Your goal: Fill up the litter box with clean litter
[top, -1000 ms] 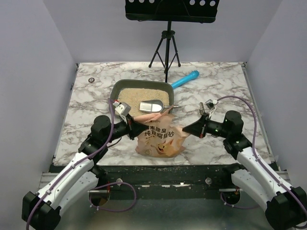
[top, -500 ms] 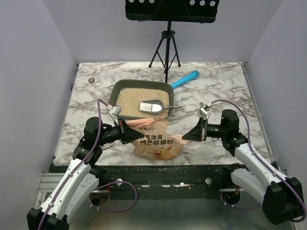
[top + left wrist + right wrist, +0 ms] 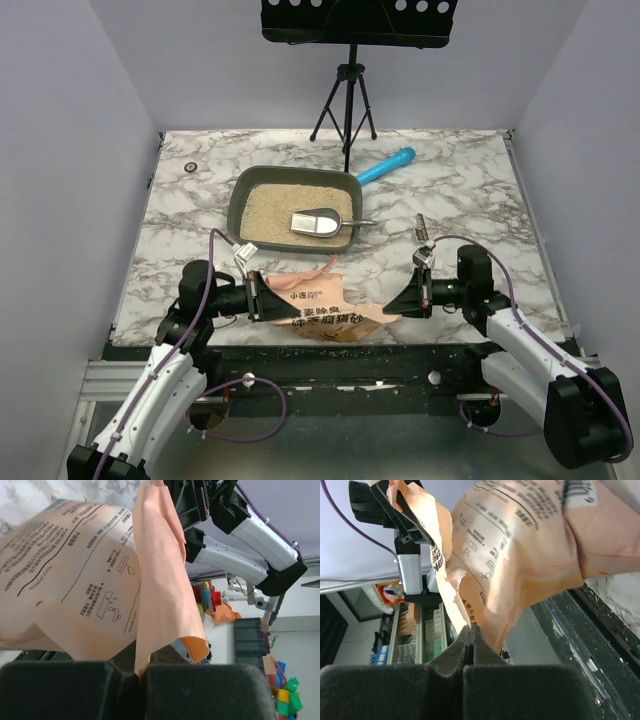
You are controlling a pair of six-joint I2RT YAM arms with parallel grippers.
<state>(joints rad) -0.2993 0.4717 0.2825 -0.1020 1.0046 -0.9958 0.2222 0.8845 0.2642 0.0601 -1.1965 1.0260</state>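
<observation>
The litter box (image 3: 238,205) sat in the upper middle of the overhead view on the marble-patterned counter (image 3: 480,190). A level layer of clean litter (image 3: 268,210) covered its floor. A silver scoop (image 3: 318,222) lay toward its right end, bowl on the granules and handle reaching over the right rim.

Just below the box, at the counter's lower edge, an orange-pink printed bag (image 3: 325,308) lay slumped between the two arms. From above, the left pincer (image 3: 262,298) met the bag's left side and the right pincer (image 3: 392,300) its right side, but the grip itself was too small to read there.

The wrist views settled it. In the left wrist view the left pincer (image 3: 140,667) was pressed together at the bottom of the frame, pinching a fold of the bag (image 3: 75,570). The bag's panel of black text and small diagrams filled the left of that frame, and the other arm showed at upper right. In the right wrist view the right pincer (image 3: 471,630) was likewise pressed together on a thin edge of the bag (image 3: 520,545), with the opposite arm at upper left.

Only the overhead view showed the surroundings: a blue handle (image 3: 387,165) lay just beside the box's upper right corner, and a black tripod stand (image 3: 345,100) rose behind it. A small dark disc (image 3: 190,166) lay at the counter's upper left.
</observation>
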